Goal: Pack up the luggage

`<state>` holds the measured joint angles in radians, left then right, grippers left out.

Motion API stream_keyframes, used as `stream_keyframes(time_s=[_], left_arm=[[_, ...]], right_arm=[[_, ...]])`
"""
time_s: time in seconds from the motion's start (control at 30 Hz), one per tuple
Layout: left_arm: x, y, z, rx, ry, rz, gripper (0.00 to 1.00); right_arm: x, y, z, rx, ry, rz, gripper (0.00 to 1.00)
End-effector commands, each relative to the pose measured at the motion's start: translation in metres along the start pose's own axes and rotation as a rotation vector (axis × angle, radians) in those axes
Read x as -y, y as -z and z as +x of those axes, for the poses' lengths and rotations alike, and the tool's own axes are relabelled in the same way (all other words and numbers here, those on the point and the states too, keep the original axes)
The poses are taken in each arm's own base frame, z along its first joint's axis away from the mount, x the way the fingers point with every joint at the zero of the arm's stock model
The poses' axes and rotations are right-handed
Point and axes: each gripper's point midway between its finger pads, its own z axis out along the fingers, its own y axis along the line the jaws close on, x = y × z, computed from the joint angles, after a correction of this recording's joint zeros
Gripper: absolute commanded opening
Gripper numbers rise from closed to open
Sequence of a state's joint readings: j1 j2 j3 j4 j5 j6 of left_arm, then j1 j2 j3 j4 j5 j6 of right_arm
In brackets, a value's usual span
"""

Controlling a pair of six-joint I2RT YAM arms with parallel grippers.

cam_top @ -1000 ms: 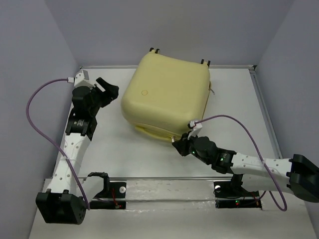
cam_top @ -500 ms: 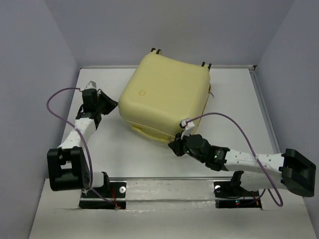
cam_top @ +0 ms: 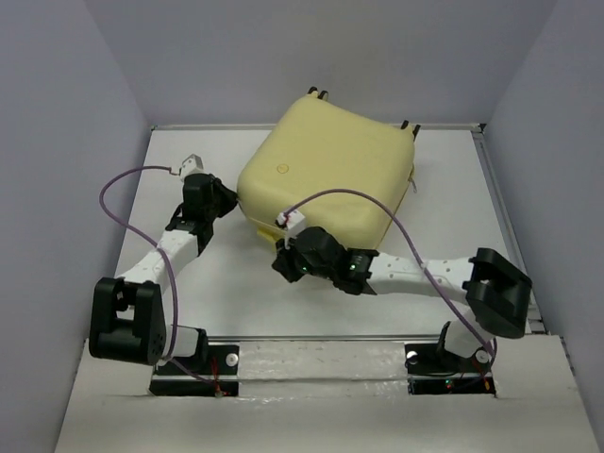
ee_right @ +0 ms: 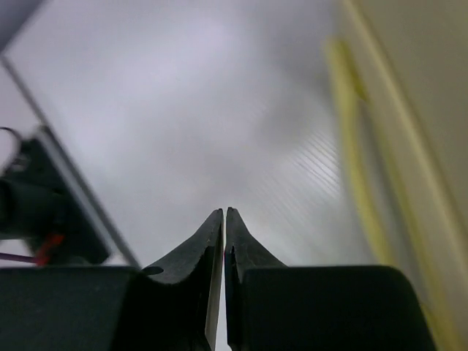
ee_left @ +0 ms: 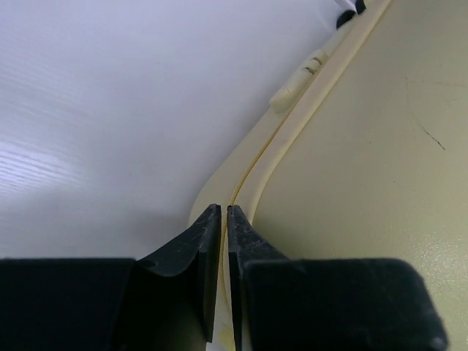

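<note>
The luggage (cam_top: 326, 170) is a pale yellow hard-shell suitcase lying closed and flat at the back of the white table, with small black wheels (cam_top: 318, 93) on its far edge. My left gripper (cam_top: 226, 200) is shut at the case's left corner. In the left wrist view its tips (ee_left: 224, 208) sit over the seam (ee_left: 248, 175) of the shell (ee_left: 365, 146), and nothing shows between them. My right gripper (cam_top: 280, 267) is shut just off the case's near-left corner, pointing left. In the right wrist view it (ee_right: 224, 212) hangs over bare table, with the blurred shell (ee_right: 424, 110) at the right.
Grey walls close off the table on three sides. A clear rail (cam_top: 321, 344) crosses the near edge between the arm mounts. Purple cables loop over both arms, the right one (cam_top: 330, 195) lying over the case. A black mount (ee_right: 36, 212) shows at the left in the right wrist view.
The left gripper has shut and moved in to the case's left corner. The right arm has swung left along the near side. The case has shifted back and to the right.
</note>
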<state>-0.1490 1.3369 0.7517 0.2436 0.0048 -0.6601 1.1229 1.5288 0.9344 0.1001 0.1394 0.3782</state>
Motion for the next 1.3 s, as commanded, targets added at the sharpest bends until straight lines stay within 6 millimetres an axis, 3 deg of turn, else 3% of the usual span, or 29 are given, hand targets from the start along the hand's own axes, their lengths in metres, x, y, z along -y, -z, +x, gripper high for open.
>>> stream_keyframes(time_s=[0.0, 0.07, 0.17, 0.23, 0.27, 0.3, 0.33, 0.37, 0.4, 0.43, 0.47, 0.5, 0.53, 0.63, 0.67, 0.73, 0.77, 0.83, 0.87, 0.9, 0.93, 0.97, 1.07, 1.27], left_arm=[[0.074, 0.032, 0.058, -0.206, -0.008, 0.302, 0.21], [0.072, 0.033, 0.061, -0.214, -0.012, 0.298, 0.20], [0.068, 0.034, 0.059, -0.201, -0.025, 0.285, 0.20], [0.066, 0.034, 0.054, -0.184, -0.033, 0.272, 0.21], [0.066, 0.034, 0.052, -0.180, -0.030, 0.272, 0.21], [0.065, 0.033, 0.047, -0.172, -0.021, 0.271, 0.22], [0.065, 0.033, 0.044, -0.167, -0.017, 0.268, 0.22], [0.068, 0.033, 0.037, -0.155, -0.013, 0.276, 0.23], [0.070, 0.033, 0.033, -0.148, -0.012, 0.277, 0.23], [0.072, 0.033, 0.025, -0.134, -0.012, 0.277, 0.24], [0.072, 0.032, 0.022, -0.130, -0.014, 0.271, 0.24], [0.077, 0.032, 0.015, -0.118, -0.016, 0.279, 0.24], [0.076, 0.031, 0.016, -0.121, -0.016, 0.274, 0.24], [0.084, 0.027, 0.004, -0.100, -0.021, 0.279, 0.25], [0.087, 0.025, -0.001, -0.092, -0.028, 0.273, 0.25], [0.084, 0.020, -0.009, -0.067, -0.040, 0.235, 0.26], [0.084, 0.016, -0.019, -0.047, -0.051, 0.221, 0.27], [0.078, 0.007, -0.026, -0.041, -0.055, 0.183, 0.30], [0.078, -0.004, -0.031, -0.045, -0.055, 0.168, 0.33], [0.075, -0.011, -0.032, -0.053, -0.067, 0.155, 0.34], [0.074, -0.023, -0.030, -0.077, -0.073, 0.133, 0.35], [0.077, -0.023, -0.035, -0.068, -0.078, 0.138, 0.35], [0.071, -0.046, -0.019, -0.123, -0.078, 0.122, 0.35], [0.074, -0.064, 0.005, -0.181, -0.029, 0.162, 0.35]], right_arm=[[-0.109, -0.021, -0.054, 0.065, 0.030, -0.423, 0.07], [-0.123, -0.037, -0.050, 0.045, 0.032, -0.491, 0.07], [-0.123, -0.037, -0.043, 0.031, 0.014, -0.503, 0.07], [-0.104, -0.027, -0.046, 0.064, 0.002, -0.407, 0.22], [-0.099, -0.028, -0.036, 0.030, 0.006, -0.391, 0.30], [-0.093, -0.014, -0.051, 0.063, 0.006, -0.347, 0.42], [-0.086, -0.004, -0.055, 0.072, 0.013, -0.311, 0.46], [-0.066, 0.018, -0.065, 0.107, 0.004, -0.215, 0.49], [-0.046, 0.013, -0.050, 0.082, 0.000, -0.123, 0.49], [-0.034, 0.043, -0.066, 0.130, -0.015, -0.067, 0.45], [-0.007, 0.055, -0.062, 0.146, -0.018, 0.057, 0.28], [0.018, 0.083, -0.072, 0.182, -0.054, 0.136, 0.18], [0.034, 0.097, -0.084, 0.241, -0.087, 0.191, 0.08], [0.104, 0.136, -0.081, 0.277, -0.153, 0.410, 0.07], [0.143, 0.165, -0.090, 0.339, -0.216, 0.530, 0.07], [0.183, 0.194, -0.087, 0.374, -0.260, 0.674, 0.07], [0.210, 0.220, -0.093, 0.430, -0.301, 0.773, 0.07], [0.242, 0.245, -0.093, 0.463, -0.325, 0.908, 0.07], [0.270, 0.261, -0.090, 0.469, -0.364, 1.008, 0.07], [0.281, 0.262, -0.087, 0.454, -0.387, 1.016, 0.07], [0.305, 0.270, -0.079, 0.441, -0.439, 1.076, 0.07], [0.302, 0.266, -0.081, 0.442, -0.443, 1.049, 0.07], [0.332, 0.266, -0.072, 0.430, -0.509, 1.070, 0.07], [0.366, 0.232, -0.056, 0.376, -0.600, 1.016, 0.07]])
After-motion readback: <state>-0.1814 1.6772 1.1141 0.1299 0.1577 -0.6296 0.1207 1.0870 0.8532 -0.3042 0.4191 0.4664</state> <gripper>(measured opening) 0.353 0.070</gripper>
